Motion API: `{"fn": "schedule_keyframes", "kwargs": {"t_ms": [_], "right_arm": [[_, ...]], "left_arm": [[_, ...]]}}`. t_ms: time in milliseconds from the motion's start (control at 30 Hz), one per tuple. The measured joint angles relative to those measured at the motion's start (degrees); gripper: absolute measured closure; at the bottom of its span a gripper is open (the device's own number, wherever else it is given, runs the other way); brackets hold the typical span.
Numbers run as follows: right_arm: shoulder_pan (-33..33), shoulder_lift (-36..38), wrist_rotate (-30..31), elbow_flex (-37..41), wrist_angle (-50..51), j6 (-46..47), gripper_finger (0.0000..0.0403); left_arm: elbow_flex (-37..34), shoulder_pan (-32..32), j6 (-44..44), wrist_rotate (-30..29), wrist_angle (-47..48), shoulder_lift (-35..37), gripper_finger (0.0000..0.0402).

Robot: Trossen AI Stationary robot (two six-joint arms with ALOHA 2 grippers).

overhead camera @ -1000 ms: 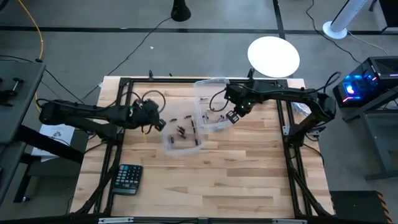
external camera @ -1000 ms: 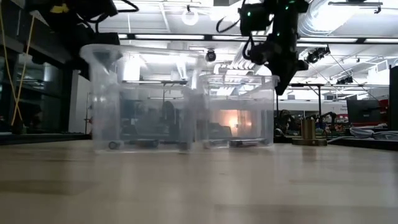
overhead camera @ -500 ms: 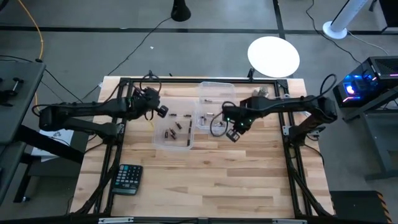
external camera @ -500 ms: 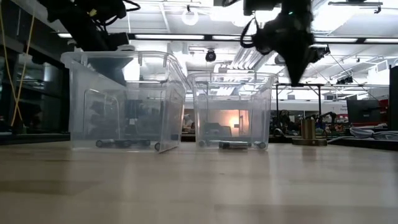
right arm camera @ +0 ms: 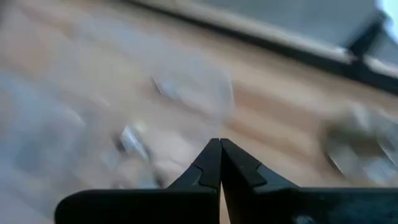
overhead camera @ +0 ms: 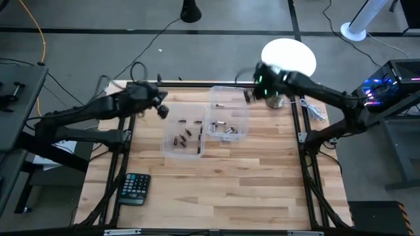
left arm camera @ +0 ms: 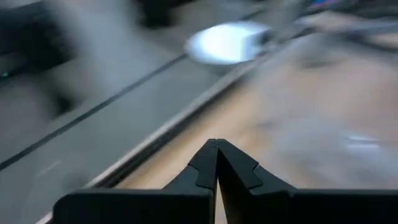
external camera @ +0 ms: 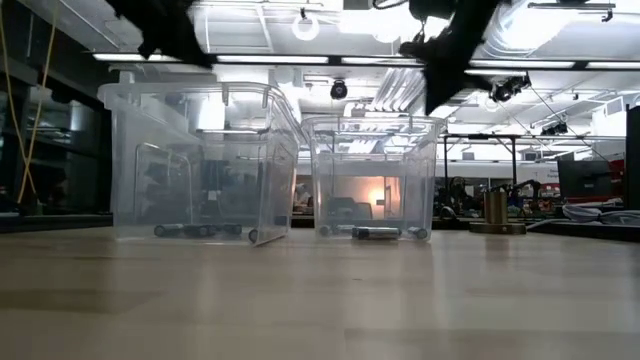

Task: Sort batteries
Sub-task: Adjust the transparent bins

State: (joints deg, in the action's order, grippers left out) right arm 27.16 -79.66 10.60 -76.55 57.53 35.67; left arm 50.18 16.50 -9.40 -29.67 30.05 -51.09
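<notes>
Our left gripper (overhead camera: pixel 162 112), at ten o'clock, and right gripper (overhead camera: pixel 248 96), at one, are pressed together, empty. The small dark and silvery cylindrical batteries (overhead camera: pixel 186 136) lie in two clear plastic bins (overhead camera: pixel 197 152); careless sweeps could topple those.

Both wrist views are smeared for me; beyond the dark fingers (left arm camera: pixel 214 171) I can make out only the blurred table and surroundings. From above, the batteries (overhead camera: pixel 187 134) are specks, type unreadable. In the low view, both arms are cropped overhead
</notes>
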Motion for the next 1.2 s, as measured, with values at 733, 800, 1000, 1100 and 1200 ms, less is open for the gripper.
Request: {"fn": "schedule_keyframes", "kwargs": {"t_ms": [733,800,1000,1100,1200], "right_arm": [[20.11,-28.15,-34.21,0.03,-46.85,6.47,0.0403],[19.7,-29.21,-34.22,0.04,-48.44,6.51,0.0403],[18.75,-30.6,-34.8,0.04,-47.98,3.34,0.0403],[17.93,-30.6,-36.2,0.04,-45.64,0.51,0.0403],[16.98,-30.6,-37.69,0.04,-42.86,-1.71,0.0403]], "left_arm": [[1.03,-43.5,-31.06,7.27,6.3,-1.03,0.0401],[1.0,-45.45,-31.99,7.75,4.46,-4.43,0.0401],[1.0,-46.98,-32.76,16.97,-4.9,-13.4,0.0401],[1.0,-46.96,-34.02,21.18,-6.36,-15.73,0.0401],[1.0,-46.96,-33.94,22.01,-6.24,-15.91,0.0401]]}}
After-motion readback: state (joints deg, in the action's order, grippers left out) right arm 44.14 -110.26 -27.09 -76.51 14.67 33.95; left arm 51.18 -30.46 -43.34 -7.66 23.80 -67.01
